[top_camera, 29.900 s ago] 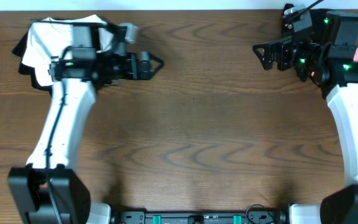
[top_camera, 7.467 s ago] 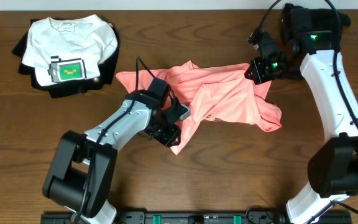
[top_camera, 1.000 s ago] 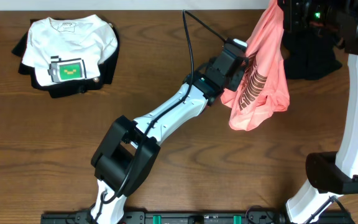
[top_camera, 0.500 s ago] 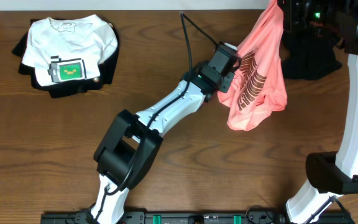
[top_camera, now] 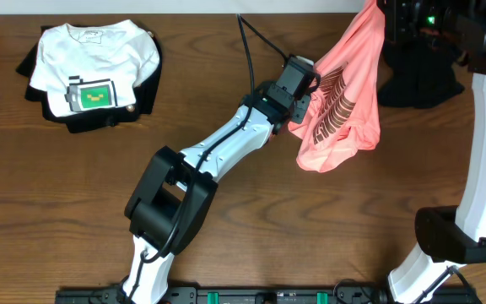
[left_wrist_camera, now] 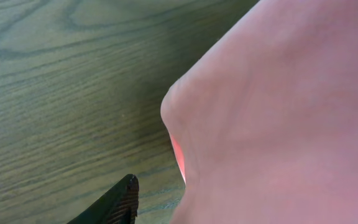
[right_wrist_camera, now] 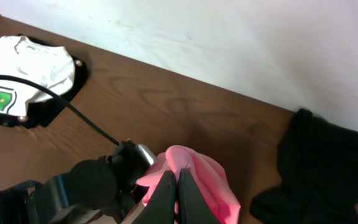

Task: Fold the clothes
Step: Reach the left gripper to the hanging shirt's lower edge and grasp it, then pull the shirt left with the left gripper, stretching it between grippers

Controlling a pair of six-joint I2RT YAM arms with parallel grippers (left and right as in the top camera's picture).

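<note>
The left gripper (top_camera: 302, 91) touches the hanging salmon-pink cotton T-shirt (top_camera: 344, 118) with its dark striped print; whether its jaws grip the cloth, I cannot tell. Farther back, the right gripper (right_wrist_camera: 176, 190) is clamped on the shirt's top.

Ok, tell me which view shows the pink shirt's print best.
Overhead: the pink shirt hangs with its dark striped print showing. Left wrist shows only plain pink cloth; right wrist, just a bunched fold at the right claw.
</note>
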